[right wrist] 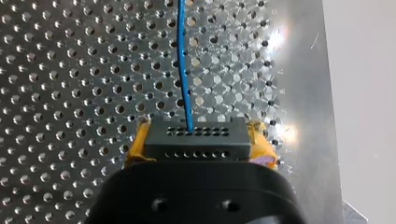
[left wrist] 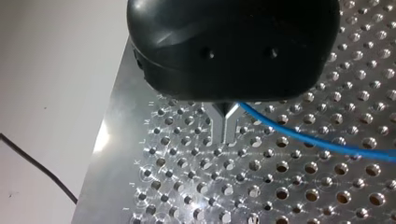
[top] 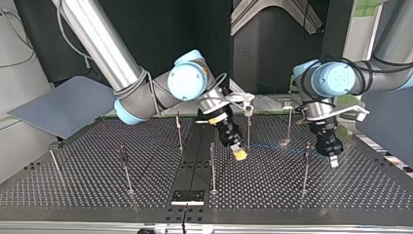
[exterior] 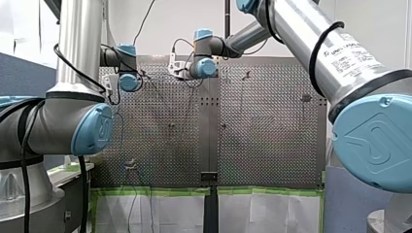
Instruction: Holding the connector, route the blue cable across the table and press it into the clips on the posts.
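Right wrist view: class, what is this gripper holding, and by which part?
The black connector, blue cable attached, clamped by its two ends between my right gripper's yellow pads.

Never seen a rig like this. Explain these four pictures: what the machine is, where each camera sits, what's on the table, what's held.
These are two robot arms at a perforated metal table on which thin posts stand. The front view looks from behind the arms; the top view faces them from across the table. The other two cameras ride on the wrists. My right gripper, with yellow pads, clamps a black connector; a blue cable leaves it. My left gripper has its metal fingers together, the cable running beside them; whether they pinch it does not show.
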Available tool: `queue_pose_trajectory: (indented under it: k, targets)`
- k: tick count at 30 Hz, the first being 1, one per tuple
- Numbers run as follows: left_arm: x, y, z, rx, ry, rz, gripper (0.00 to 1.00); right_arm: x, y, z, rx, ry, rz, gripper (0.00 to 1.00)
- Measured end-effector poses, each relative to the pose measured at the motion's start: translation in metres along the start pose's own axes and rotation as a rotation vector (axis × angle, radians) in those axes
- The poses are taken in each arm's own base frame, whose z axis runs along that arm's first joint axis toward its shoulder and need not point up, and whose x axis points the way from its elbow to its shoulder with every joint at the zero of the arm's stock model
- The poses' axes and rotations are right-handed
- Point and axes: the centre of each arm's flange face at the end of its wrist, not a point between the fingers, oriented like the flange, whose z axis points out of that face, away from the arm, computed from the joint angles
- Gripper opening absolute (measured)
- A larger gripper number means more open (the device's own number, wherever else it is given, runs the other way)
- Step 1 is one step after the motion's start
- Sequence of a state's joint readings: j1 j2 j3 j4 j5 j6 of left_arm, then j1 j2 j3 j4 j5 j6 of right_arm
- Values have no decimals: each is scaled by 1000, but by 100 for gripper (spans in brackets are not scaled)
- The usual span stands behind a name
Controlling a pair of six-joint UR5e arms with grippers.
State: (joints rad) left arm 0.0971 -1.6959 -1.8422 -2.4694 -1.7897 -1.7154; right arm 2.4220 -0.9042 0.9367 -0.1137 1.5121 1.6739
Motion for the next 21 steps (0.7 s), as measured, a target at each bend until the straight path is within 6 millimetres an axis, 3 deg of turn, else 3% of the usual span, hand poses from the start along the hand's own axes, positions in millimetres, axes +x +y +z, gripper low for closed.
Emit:
queue_pose_trajectory:
  k: [16,21]
  targets:
    - [3,13,16,45,-38,-64,0,-1,11,1,-13,-3,-1,0]
    - [15,20,19,49,-13,-72,0,-1,10,1,-12,-3,-2,0]
